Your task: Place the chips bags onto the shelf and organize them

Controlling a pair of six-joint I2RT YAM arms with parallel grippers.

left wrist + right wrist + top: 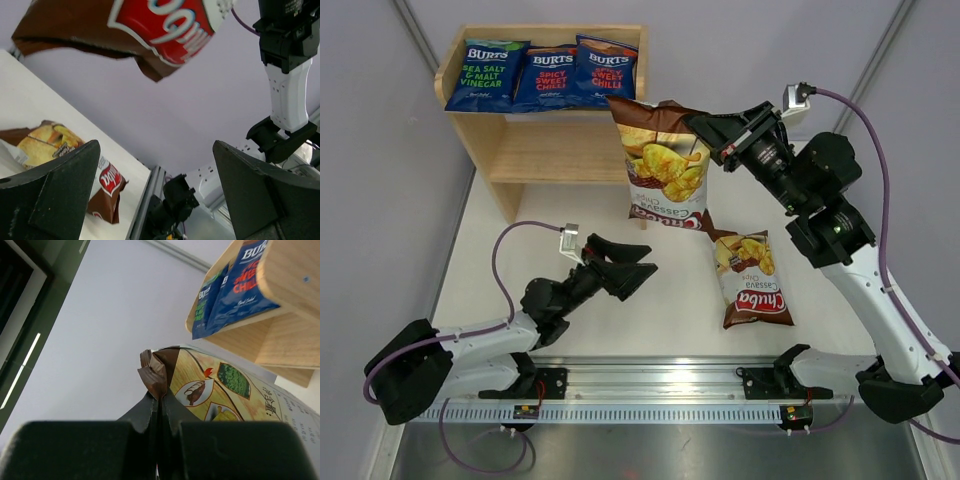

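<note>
white table point(672, 312) | right pincer point(696, 122) pinching Chuba bag point(665, 165) aloft | left pincer point(651, 260) spread wide

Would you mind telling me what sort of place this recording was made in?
Likely a robotics lab bench: a metal mounting rail, plain grey screens around, and a wooden shelf staged with chips bags.

3 Burts bags point(545, 75) lie atop the shelf point(555, 150), 1 Chuba bag point(752, 278) before it.

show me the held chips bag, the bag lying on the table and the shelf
held chips bag point(665, 165), top view, printed front
bag on the table point(752, 278), top view, its middle
shelf point(552, 150), top view, wood under the top tier
</note>
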